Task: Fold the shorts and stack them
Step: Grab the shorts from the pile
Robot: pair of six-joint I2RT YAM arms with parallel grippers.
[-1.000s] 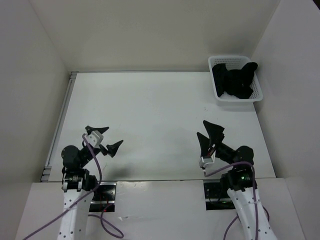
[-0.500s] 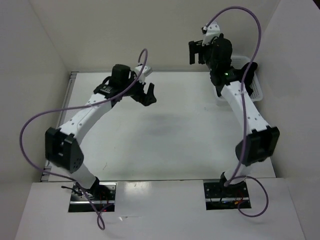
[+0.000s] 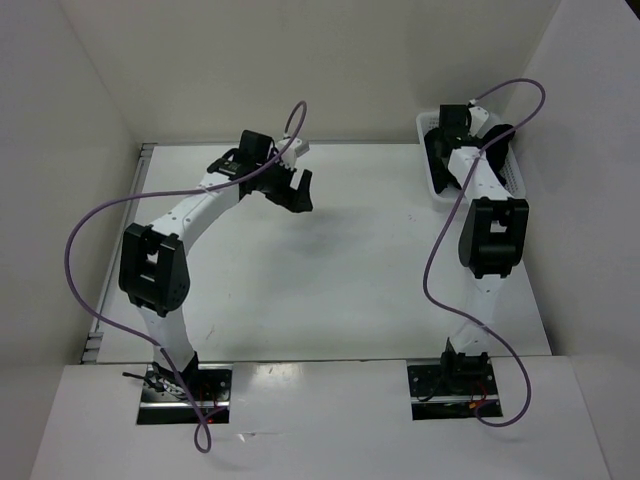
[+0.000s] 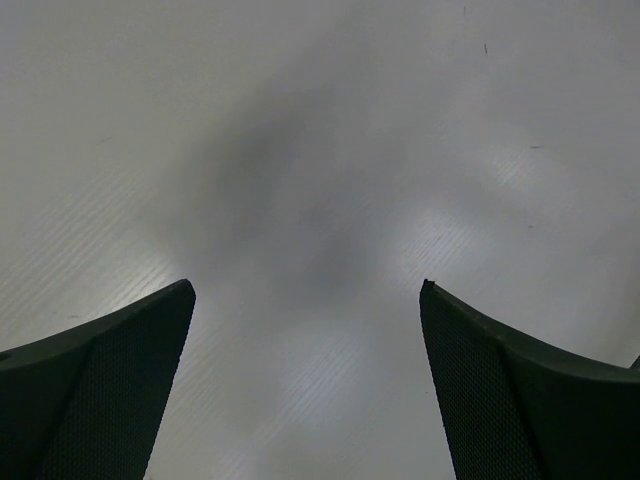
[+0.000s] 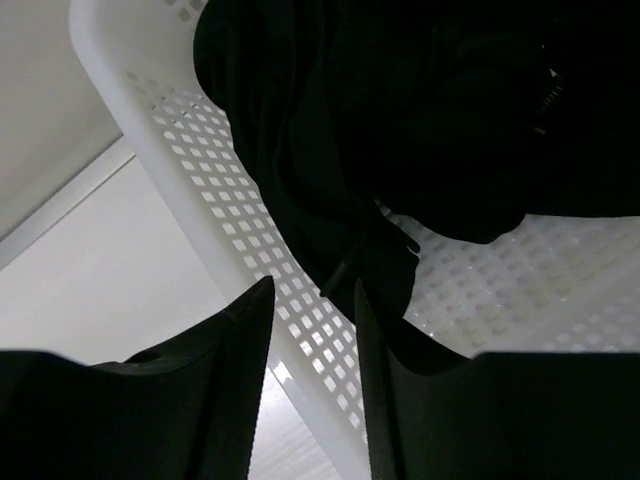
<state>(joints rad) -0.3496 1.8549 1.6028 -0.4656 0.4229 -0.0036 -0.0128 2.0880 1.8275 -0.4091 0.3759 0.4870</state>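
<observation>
Shorts (image 5: 400, 130) bunched in white basket (image 5: 180, 130), table's far right corner, not folded yet. Your right gripper (image 5: 308, 300) is low over the basket wall, fingers narrow with a slim gap, fabric edge right at the tips. Can't tell if pinched. Left gripper (image 4: 308, 290) spread wide, empty, hovers over table (image 4: 300, 150), probably to receive cloth.

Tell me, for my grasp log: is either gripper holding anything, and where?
Nothing visibly held: left gripper open over table; right gripper's jaws frame only basket lattice, shorts just past the tips.
</observation>
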